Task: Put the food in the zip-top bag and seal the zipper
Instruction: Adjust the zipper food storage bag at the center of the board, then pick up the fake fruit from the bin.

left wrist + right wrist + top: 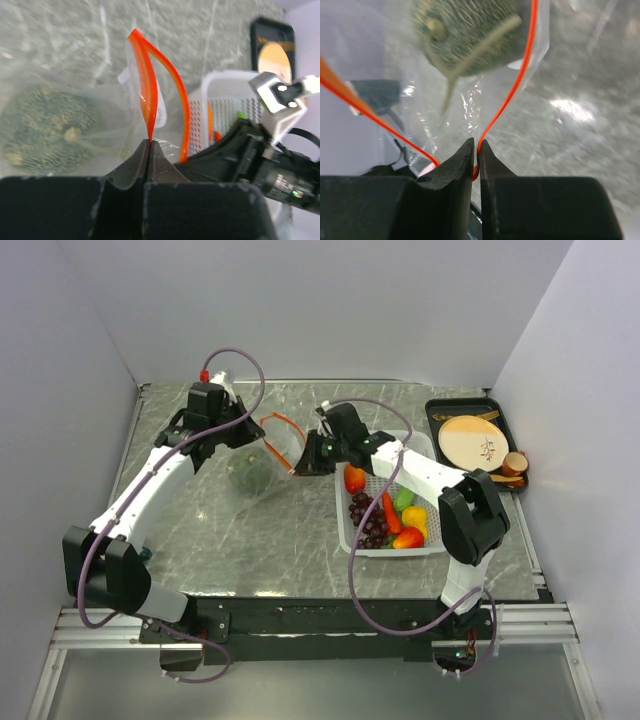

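The clear zip-top bag (258, 478) lies at the table's middle with a dark green round fruit (243, 472) inside it, also seen in the wrist views (47, 127) (470, 30). Its orange-red zipper (283, 425) is spread open in a loop between both grippers. My left gripper (149, 142) is shut on one side of the zipper (145, 90). My right gripper (476, 145) has its jaws a narrow gap apart, with the other side of the zipper (517, 80) still lying between them. The rest of the food, a tomato (354, 479), grapes (370, 522) and a carrot (391, 512), sits in the white basket (345, 532).
The white perforated basket stands right of the bag, under the right arm. A black tray (437, 410) at the back right holds a tan wooden disc (473, 440) and a small brown cup (515, 462). Walls enclose the table on three sides.
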Controlling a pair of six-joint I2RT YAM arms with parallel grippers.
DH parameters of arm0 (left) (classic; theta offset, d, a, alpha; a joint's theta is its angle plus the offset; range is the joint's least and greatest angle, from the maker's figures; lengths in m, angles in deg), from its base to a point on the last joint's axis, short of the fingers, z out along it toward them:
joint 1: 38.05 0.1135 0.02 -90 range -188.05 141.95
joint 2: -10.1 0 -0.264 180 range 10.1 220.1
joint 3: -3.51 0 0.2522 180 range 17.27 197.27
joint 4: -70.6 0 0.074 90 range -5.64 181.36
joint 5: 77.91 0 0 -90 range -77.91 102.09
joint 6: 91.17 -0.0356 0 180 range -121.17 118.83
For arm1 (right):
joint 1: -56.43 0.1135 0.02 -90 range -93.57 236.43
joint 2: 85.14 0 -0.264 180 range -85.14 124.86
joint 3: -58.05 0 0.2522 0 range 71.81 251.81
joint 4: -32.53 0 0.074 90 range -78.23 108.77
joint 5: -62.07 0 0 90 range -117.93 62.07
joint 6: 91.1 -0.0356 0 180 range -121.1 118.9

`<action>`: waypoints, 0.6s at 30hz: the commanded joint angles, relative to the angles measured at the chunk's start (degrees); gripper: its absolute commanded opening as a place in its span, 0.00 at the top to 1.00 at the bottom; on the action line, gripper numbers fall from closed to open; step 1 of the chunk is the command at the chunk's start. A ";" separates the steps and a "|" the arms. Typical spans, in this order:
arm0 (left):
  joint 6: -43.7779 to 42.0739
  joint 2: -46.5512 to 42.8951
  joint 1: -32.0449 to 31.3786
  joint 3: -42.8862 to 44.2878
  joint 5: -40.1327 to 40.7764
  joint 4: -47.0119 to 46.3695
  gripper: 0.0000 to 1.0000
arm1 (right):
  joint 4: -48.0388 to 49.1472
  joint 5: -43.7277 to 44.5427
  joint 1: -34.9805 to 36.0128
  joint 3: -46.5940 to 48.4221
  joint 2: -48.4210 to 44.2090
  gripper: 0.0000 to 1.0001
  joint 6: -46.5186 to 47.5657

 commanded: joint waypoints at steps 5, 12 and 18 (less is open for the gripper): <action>1.45 -0.17 0.67 -0.19 -9.30 -9.11 0.99 | 0.52 8.00 -0.24 -12.03 -13.11 0.75 0.97; 0.58 1.14 0.23 -0.01 -12.82 -9.82 0.99 | -3.51 13.02 -1.91 -10.81 -17.69 0.45 3.79; -0.21 2.55 -0.65 -0.10 -14.13 -9.11 0.99 | -5.80 16.53 -6.03 -14.32 -22.78 0.34 4.23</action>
